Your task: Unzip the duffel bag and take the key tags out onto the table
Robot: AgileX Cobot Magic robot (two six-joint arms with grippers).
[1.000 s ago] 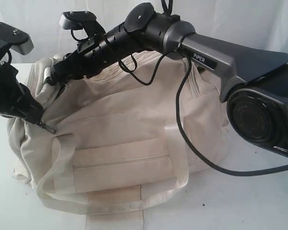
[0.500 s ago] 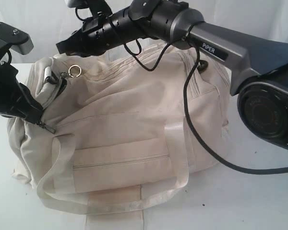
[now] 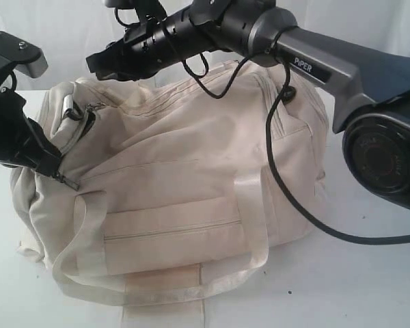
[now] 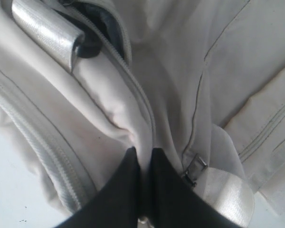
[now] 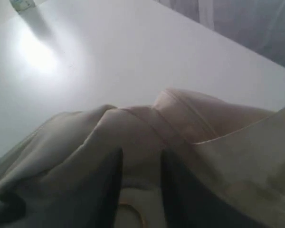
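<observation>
In the exterior view the duffel bag (image 3: 191,178) lay on the table (image 3: 342,287), with the left gripper (image 3: 55,167) at its left end and the right gripper (image 3: 96,65) just above its far left top. The left wrist view showed jaws pinched on bag fabric beside the zipper (image 4: 133,80). The right wrist view showed jaws slightly parted over the bag, holding nothing.

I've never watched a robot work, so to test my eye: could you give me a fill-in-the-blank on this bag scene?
The duffel bag lies on a ___ table. The left gripper is shut on a fold of the bag's ___. The right gripper hangs ___ the bag, jaws apart. The front pocket zip is ___.
Missing words: white; fabric; above; closed.
</observation>
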